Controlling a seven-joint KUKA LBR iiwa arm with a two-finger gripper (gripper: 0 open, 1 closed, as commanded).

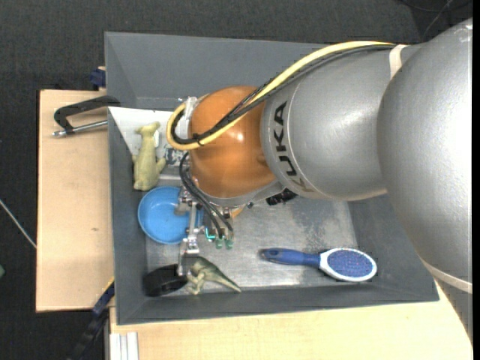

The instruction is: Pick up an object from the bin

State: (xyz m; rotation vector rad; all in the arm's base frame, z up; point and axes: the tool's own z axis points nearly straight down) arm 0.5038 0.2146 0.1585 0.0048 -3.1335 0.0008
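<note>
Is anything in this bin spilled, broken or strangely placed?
Nothing stands out. The blue bowl sits upright, the brush lies flat, and the green dinosaur and pale figure simply lie loose.

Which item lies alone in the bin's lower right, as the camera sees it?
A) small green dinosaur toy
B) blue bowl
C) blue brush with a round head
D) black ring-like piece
C: the blue brush lies by itself at the lower right of the view, while the blue bowl, the small green dinosaur toy and the black piece all sit on the left side.
</note>
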